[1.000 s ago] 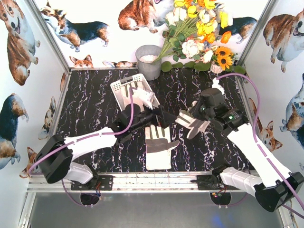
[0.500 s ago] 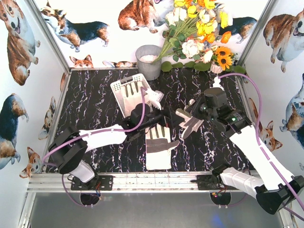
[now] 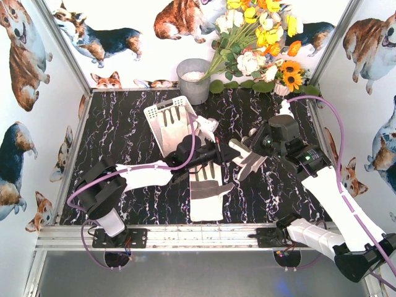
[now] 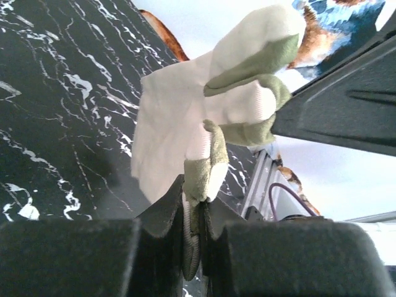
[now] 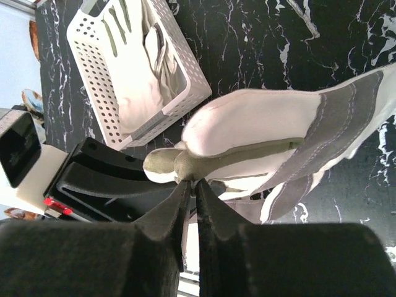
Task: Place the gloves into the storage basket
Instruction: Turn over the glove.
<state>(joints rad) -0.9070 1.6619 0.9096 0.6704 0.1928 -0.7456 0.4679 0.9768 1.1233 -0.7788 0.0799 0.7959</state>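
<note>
A cream-white glove (image 3: 249,159) with grey patches hangs above the table between both grippers. My left gripper (image 3: 221,152) is shut on one of its fingers; in the left wrist view the glove (image 4: 179,117) rises from the pinched jaws (image 4: 197,213). My right gripper (image 3: 255,148) pinches the other side; in the right wrist view the glove (image 5: 278,130) spreads past the nearly touching jaws (image 5: 195,185). Another glove (image 3: 206,192) lies flat on the table below. The white storage basket (image 3: 153,112) sits tilted at the back left, and the right wrist view of the basket (image 5: 83,68) shows gloves (image 5: 139,74) inside.
A grey metal bucket (image 3: 193,80) stands at the back wall behind the basket. A bunch of artificial flowers (image 3: 263,43) leans at the back right. Corgi-print walls close in the black marble table (image 3: 117,148) on three sides.
My left arm reached right to the hanging glove and its jaws went from open to shut on a glove finger. The right gripper shifted slightly right, still at the glove.
</note>
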